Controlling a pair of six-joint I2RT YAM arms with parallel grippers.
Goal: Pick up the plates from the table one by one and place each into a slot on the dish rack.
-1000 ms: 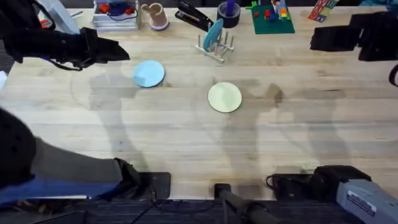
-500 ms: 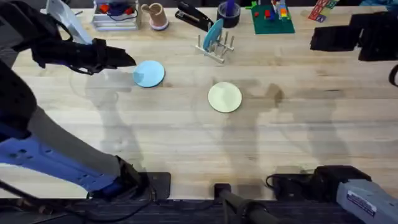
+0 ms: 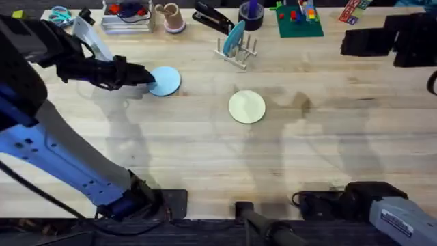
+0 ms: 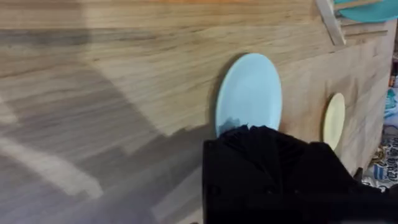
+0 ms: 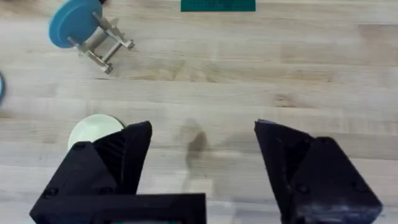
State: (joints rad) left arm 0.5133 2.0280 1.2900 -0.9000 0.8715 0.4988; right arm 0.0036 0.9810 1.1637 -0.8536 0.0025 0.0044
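The light blue plate (image 3: 164, 80) lies flat on the table (image 3: 205, 150), toward the far left, with its face turned upward; being round, it has no long axis to speak of. The left gripper (image 3: 145, 76) is held low at the plate's left edge, its black fingers pointed toward the plate along the table — they are closed, and the left wrist view shows one dark mass over the plate's near rim (image 4: 249, 93). The pale cream-yellow plate (image 3: 246, 106) lies flat as well, near the middle of the table, well apart from the blue one. The dish rack (image 3: 237, 49) stands at the far edge beyond it, and a teal-blue plate (image 3: 234, 37) is stood on edge between its pegs, tilted slightly. The right gripper (image 5: 202, 149) is seen wide open and empty above bare table, the cream-yellow plate (image 5: 93, 132) partly hidden behind one finger.
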